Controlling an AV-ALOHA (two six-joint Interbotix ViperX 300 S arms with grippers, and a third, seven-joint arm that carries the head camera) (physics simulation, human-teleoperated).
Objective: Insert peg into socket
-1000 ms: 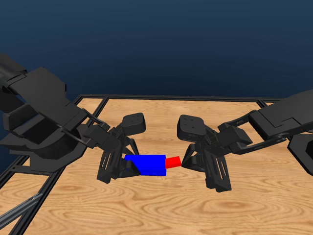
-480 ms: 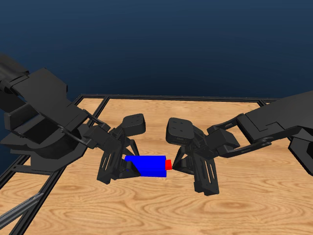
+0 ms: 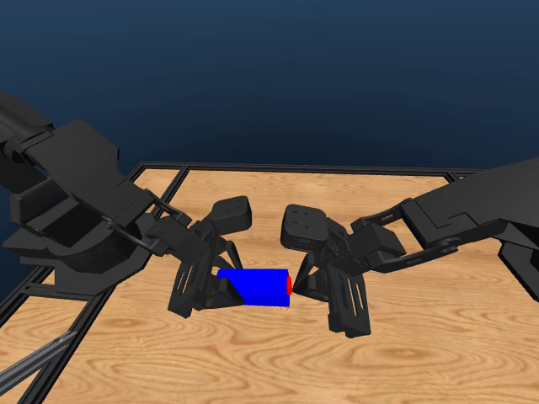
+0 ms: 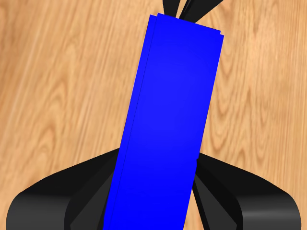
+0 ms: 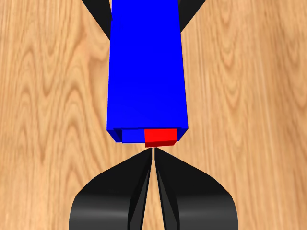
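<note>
The table point(image 3: 404, 353) shows light wood with a strong wavy grain, smooth and faintly satin, edged by a dark matt frame point(image 3: 278, 168) like painted metal. The socket point(image 3: 257, 286) is flat, saturated blue, plastic-like, smooth and without shine. The peg point(image 5: 159, 137) looks the same in bright red. The left gripper point(image 3: 206, 282) and right gripper point(image 3: 324, 282) appear as black matt plastic, with soft highlights on their rounded bodies.

Both black arms reach from the frame's side edges toward its centre. The left claw point(image 3: 221, 290) is clamped; the right claw point(image 3: 296, 284) has its jaws pressed nearly together.
</note>
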